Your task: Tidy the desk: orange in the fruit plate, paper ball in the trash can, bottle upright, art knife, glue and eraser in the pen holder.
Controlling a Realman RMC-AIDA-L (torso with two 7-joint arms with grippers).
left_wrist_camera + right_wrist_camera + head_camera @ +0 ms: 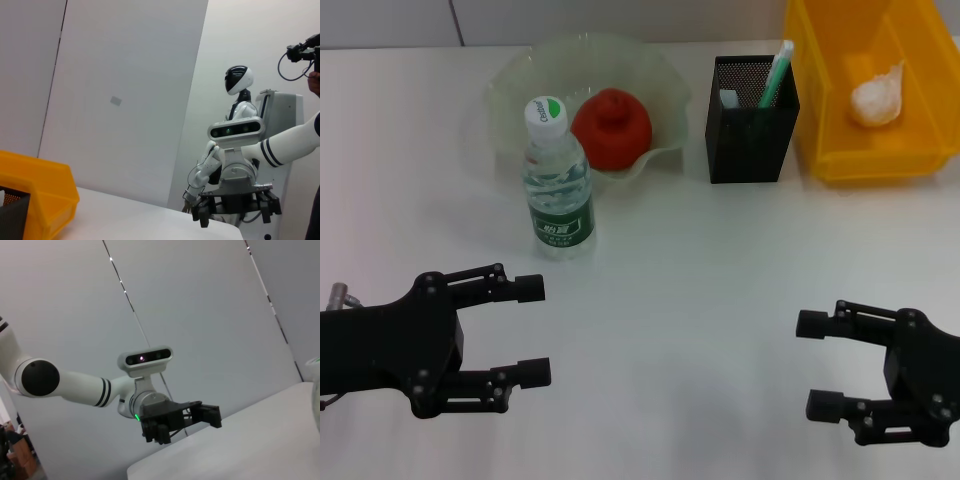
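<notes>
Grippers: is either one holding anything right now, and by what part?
Nothing is held. The left gripper and right gripper are both open, over bare table.

The place was a robotics lab or test room rather than a real office. A plain white table (720, 260) served as a staged desk, backed by bare pale wall panels (125, 100) with thin seams. Beyond the table's far edge stood a second white humanoid robot (239, 100) with a dark visor, beside a grey equipment cabinet (282, 130). Near that cabinet, a handheld camera rig with a looping cable (300, 52) was visible at the view's edge. On the table, a yellow plastic bin (40, 190) looked like workshop storage.
</notes>
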